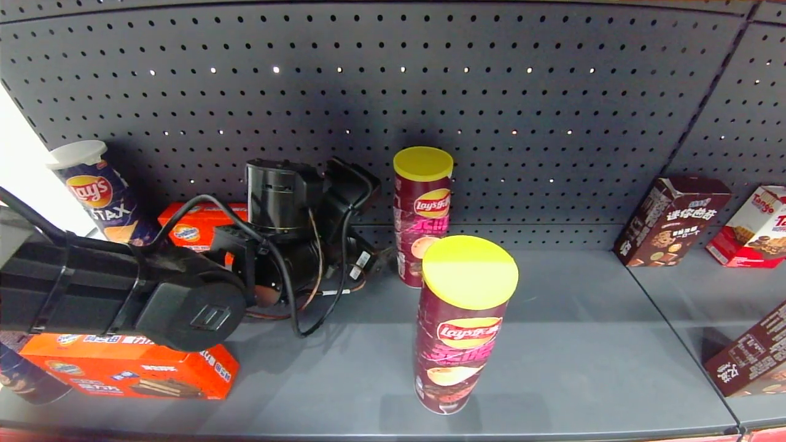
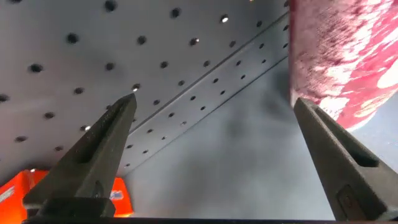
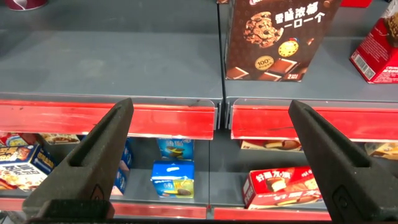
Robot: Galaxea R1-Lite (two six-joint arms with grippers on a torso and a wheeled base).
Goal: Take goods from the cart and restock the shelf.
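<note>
Rear chip can: maroon, yellow lid, upright on the grey shelf, near the pegboard back wall. Front chip can: same kind, upright, near the shelf's front edge, well apart from the rear one.

Left gripper: released, jaws spread wide, nothing between them. It sits low over the shelf just beside the rear chip can; one fingertip is close to the can's foot, contact cannot be told.

Right gripper: also released and empty, facing the shelf front with its red edge strips and a brown biscuit box standing above them.

Surroundings, head view: blue chip can tilted at far left; orange box at front left, second orange box behind the arm; brown box and red-and-white box at right.
</note>
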